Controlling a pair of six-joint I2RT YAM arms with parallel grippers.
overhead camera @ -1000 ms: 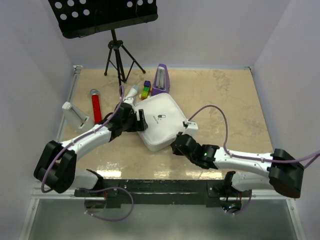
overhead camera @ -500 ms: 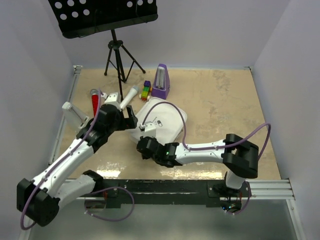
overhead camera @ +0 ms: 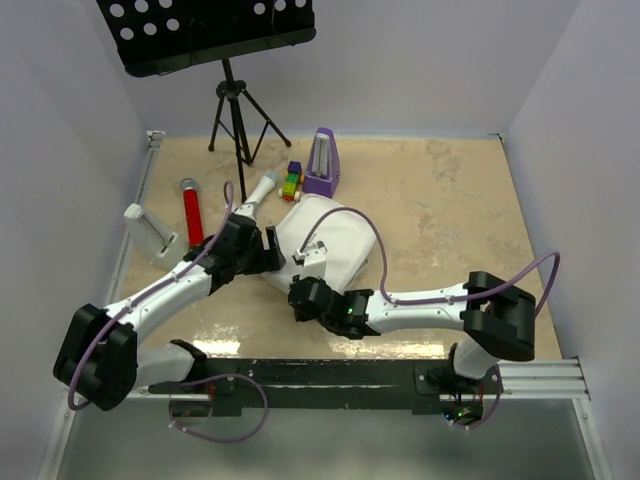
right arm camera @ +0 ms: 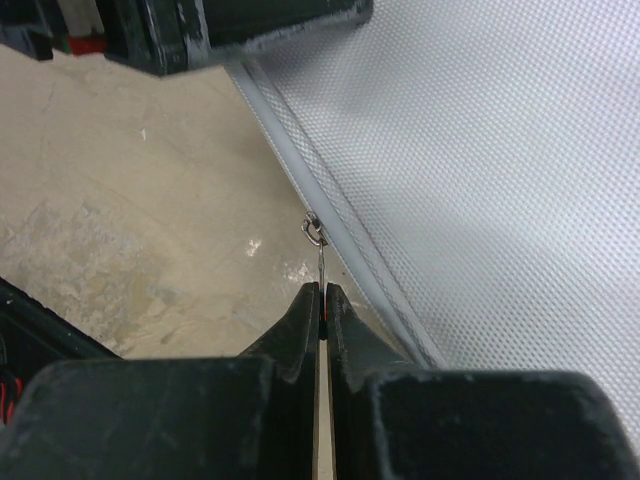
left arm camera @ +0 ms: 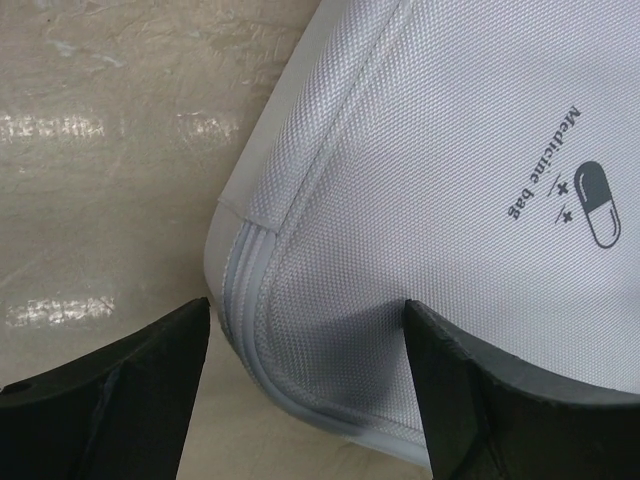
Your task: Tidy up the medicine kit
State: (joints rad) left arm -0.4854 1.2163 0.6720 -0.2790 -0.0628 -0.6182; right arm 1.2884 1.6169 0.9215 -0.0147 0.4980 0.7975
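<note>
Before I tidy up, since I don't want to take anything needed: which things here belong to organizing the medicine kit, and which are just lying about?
In the job:
medicine kit
zipper pull, pinched by the right claw
left claw, open astride the kit's corner

Lying about:
purple metronome
colored blocks
red tube
music stand
white holder

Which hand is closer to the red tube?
Left. The left gripper straddles the medicine kit's corner, right of the red tube; the right gripper pinches the zipper pull farther right.
</note>
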